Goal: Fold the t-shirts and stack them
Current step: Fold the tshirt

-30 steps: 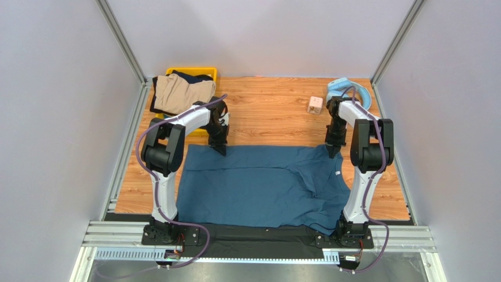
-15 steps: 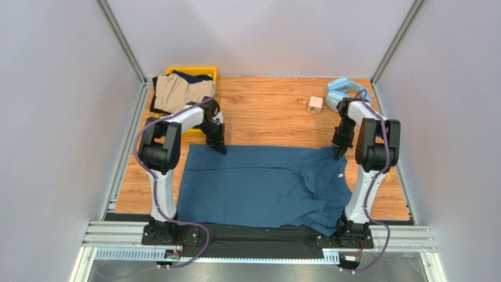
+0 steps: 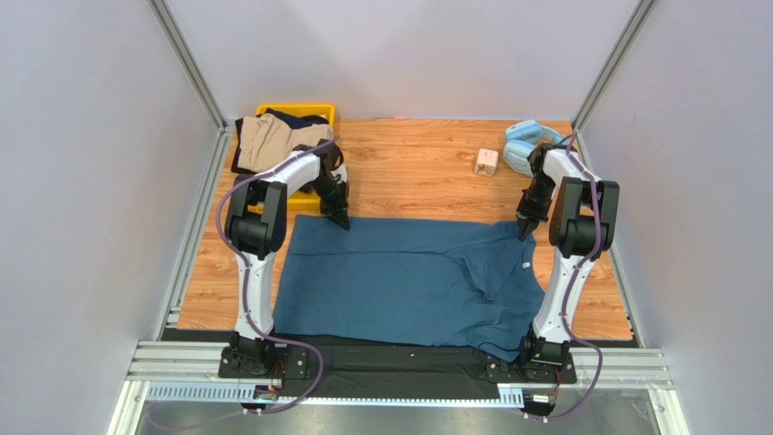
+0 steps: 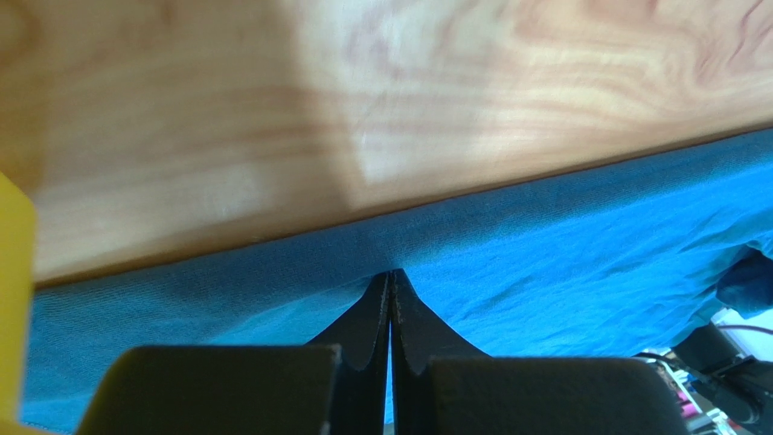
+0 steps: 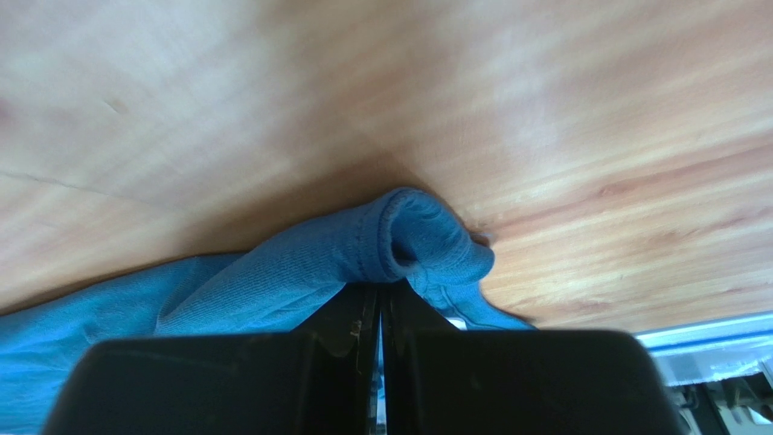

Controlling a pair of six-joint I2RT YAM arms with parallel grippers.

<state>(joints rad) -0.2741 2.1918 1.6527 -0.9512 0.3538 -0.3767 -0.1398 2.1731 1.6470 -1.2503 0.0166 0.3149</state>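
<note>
A large dark teal-blue t-shirt [image 3: 408,276] lies spread flat on the wooden table. My left gripper [image 3: 343,223] is shut on its far edge near the left corner; in the left wrist view the closed gripper [image 4: 390,274] pinches the taut cloth [image 4: 562,245]. My right gripper [image 3: 523,234] is shut on the far right corner, where the right wrist view shows the gripper [image 5: 379,288] pinching a rolled bunch of hem [image 5: 399,237]. Bunched tan [image 3: 277,142] and dark navy [image 3: 292,117] t-shirts lie piled at the back left.
A yellow bin [image 3: 325,112] holds the piled garments at the back left. Light-blue headphones [image 3: 520,138] and a small pale pink block [image 3: 487,161] sit at the back right. Grey walls enclose the table on three sides.
The right gripper has moved right with the shirt corner and closed tighter. The left gripper shifted slightly toward the back. The shirt's far edge is now stretched straighter.
</note>
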